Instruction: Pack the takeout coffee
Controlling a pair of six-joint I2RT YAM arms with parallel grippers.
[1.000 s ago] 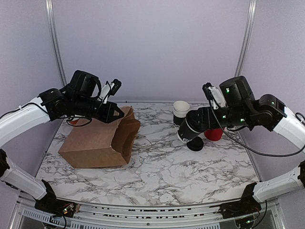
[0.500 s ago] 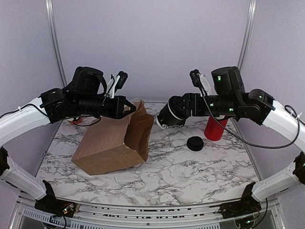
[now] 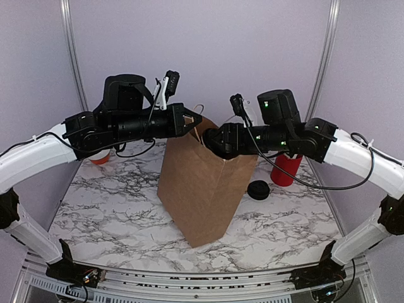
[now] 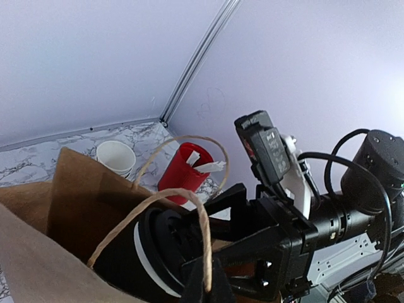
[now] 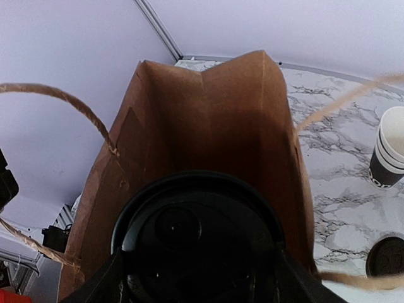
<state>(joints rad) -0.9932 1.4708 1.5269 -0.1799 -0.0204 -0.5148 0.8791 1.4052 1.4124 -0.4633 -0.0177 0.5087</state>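
Observation:
A brown paper bag (image 3: 202,189) stands upright at mid-table, its mouth open upward. My left gripper (image 3: 198,117) is shut on one of the bag's twine handles (image 4: 205,233) and holds it up from the left. My right gripper (image 3: 213,139) is shut on the takeout coffee (image 5: 199,233), a black cup with a black lid on it. It holds the cup on its side right at the bag's mouth. In the left wrist view the cup (image 4: 126,252) shows a white band under the lid, just inside the bag's rim. The bag's inside (image 5: 208,120) looks empty.
A red tub (image 3: 285,169) stands right of the bag, with a loose black lid (image 3: 257,189) on the marble in front of it. A stack of white-rimmed cups (image 5: 390,150) stands behind the bag. A small orange thing (image 3: 100,158) sits at the far left.
The bag went from lying on its side at the left to standing upright in the middle, raised by my left gripper. My right gripper carried the cup leftward to the bag's mouth.

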